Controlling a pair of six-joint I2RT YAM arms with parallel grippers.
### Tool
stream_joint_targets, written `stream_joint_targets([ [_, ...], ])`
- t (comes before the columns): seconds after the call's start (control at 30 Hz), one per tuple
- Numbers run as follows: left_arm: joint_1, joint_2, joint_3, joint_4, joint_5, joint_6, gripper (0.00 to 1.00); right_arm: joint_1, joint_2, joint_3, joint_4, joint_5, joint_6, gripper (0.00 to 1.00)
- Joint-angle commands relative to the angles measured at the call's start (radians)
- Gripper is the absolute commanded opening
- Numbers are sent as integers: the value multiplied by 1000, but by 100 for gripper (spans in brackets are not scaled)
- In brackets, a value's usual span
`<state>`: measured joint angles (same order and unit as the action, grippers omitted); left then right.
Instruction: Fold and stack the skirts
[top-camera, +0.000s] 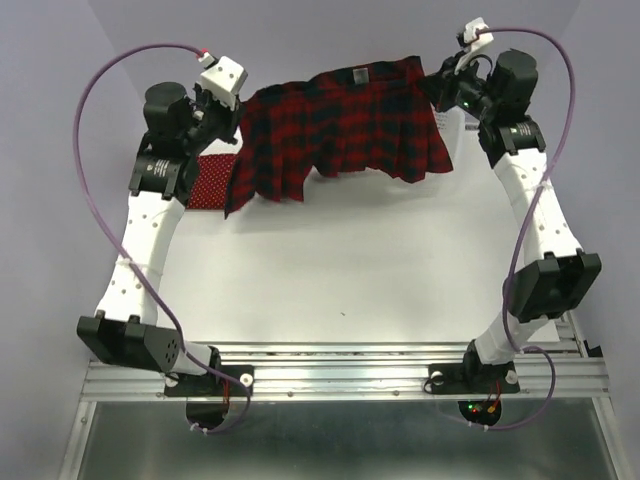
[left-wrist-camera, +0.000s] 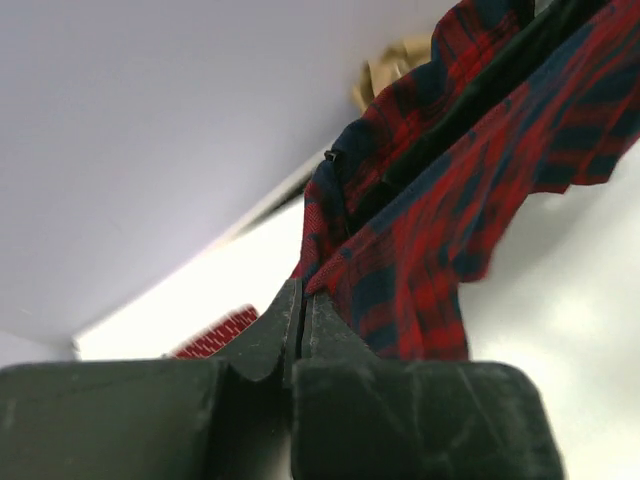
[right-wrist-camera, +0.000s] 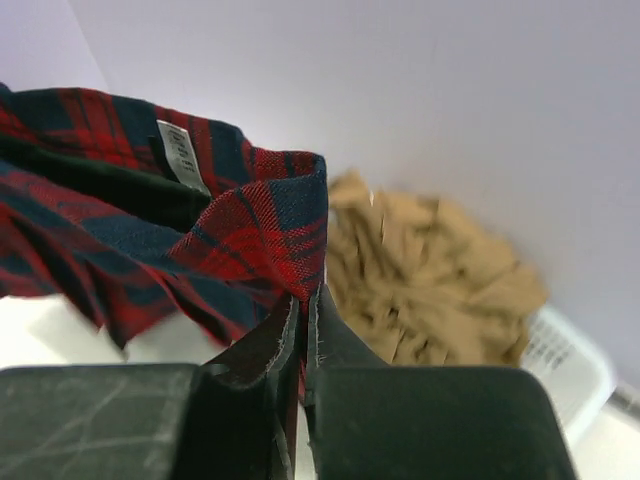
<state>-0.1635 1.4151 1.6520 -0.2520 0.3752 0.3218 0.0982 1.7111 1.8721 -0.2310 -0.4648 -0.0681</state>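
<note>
Two tools held one garment between them in the top view. The left tool was closed on the left corner of the plaid skirt, and the right tool was closed on its right corner. The plaid skirt hung spread out between them over the far part of the counter, with its waistband on the far side and its hem toward the near side. The left part of the hem reached lower than the right part. Whether the hem touched the counter, I could not tell. The dotted skirt lay flat on the counter at the far left, just beside the left arm, and the hanging left corner of the plaid skirt covered its right edge.

In the left wrist view, the fingers of the left tool were pressed together, and the edge of the plaid cloth was pinched between their tips. From there the cloth rose to the upper right. A small part of the dotted skirt showed on the counter to the left of the fingers.

In the right wrist view, the fingers of the right tool were shut on a folded corner of the plaid skirt. A white label sat on the waistband. To the right, the tan skirt lay heaped in a white mesh basket near the wall.
</note>
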Motion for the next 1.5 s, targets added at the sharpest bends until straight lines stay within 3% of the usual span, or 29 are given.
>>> stream_joint_targets([
  [0.0,30,-146,16,151,-35,129,0,-37,-145,29,252,-12,-105,1],
  [0.1,30,-254,-124,192,40,204,0,-37,-284,-241,402,-95,-215,1],
  [0.13,27,-319,-241,191,63,270,0,-37,-360,-404,429,-154,-267,1],
  [0.2,19,-395,-377,192,115,336,0,-37,-442,-584,488,-221,-464,1],
  [0.23,9,-439,-520,185,134,367,5,-37,-487,-681,498,-269,-537,19],
  [0.27,5,-529,-584,168,157,438,18,-37,-583,-853,446,-294,-770,40],
  [0.3,2,-579,-691,72,238,498,52,-37,-637,-925,362,-357,-903,67],
  [0.33,-1,-634,-733,6,281,575,66,-37,-692,-983,273,-376,-1008,70],
  [0.37,-10,-753,-771,-54,307,647,71,-37,-752,-1039,186,-386,-1059,73],
  [0.4,-14,-815,-837,-122,320,715,78,-37,-872,-1139,126,-387,-1129,85],
  [0.47,-16,-980,-880,-170,304,729,80,-37,-985,-1223,122,-388,-1147,87],
  [0.57,-16,-1070,-896,-217,265,727,82,-37,-1067,-1260,156,-371,-1093,95],
  [0.7,-16,-990,-847,-185,194,614,78,-37,-935,-1156,197,-272,-893,95],
  [0.73,-16,-925,-821,-196,180,608,76,-37,-835,-1071,188,-217,-848,92],
  [0.8,-16,-851,-793,-185,165,559,74,-37,-719,-963,98,-164,-718,88],
  [0.93,-18,-601,-629,-211,99,433,57,-37,-425,-653,-195,-118,-572,76],
  [1.0,-21,-438,-531,-263,94,413,54,-37,-291,-535,-325,-106,-498,75],
  [1.07,-48,-293,-474,-334,84,401,56,-37,-204,-501,-349,-65,-449,73],
  [1.17,-140,-173,-411,-407,56,408,69,-37,-150,-461,-444,-69,-466,73],
  [1.27,-203,-119,-446,-463,13,454,76,-23,-174,-450,-534,-228,-496,74],
  [1.47,-196,-80,-586,-567,-36,569,74,343,-237,-497,-645,-89,-532,71],
])
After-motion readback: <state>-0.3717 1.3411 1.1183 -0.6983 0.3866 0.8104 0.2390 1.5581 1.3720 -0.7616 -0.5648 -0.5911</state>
